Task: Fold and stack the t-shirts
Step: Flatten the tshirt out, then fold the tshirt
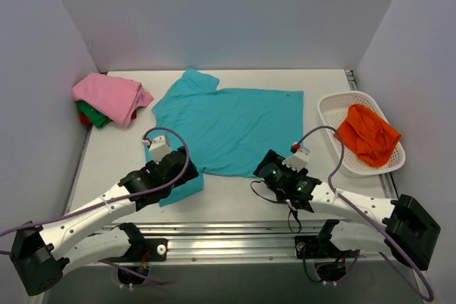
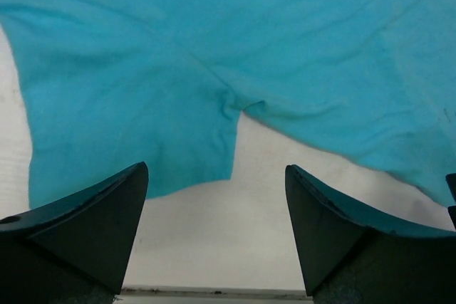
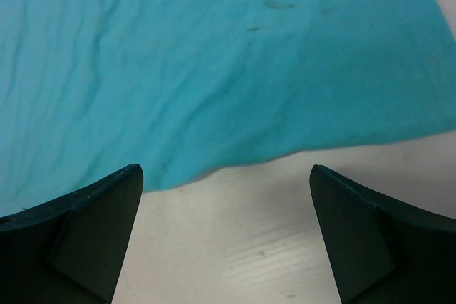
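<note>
The teal t-shirt [image 1: 231, 122] lies spread flat on the table, collar to the left, one sleeve at the back left and one at the near left. My left gripper [image 1: 179, 161] is open just above the near sleeve [image 2: 135, 126] and the shirt's near edge, holding nothing. My right gripper [image 1: 265, 169] is open at the near hem [image 3: 214, 90], with bare table between its fingers. Folded pink [image 1: 110, 96], green [image 1: 92, 114] and red shirts are stacked at the back left. An orange shirt [image 1: 367, 133] lies in the basket.
A white lattice basket [image 1: 331, 115] stands at the right side of the table. Grey walls close in the left, back and right. The metal rail [image 1: 235, 229] runs along the near edge by the arm bases.
</note>
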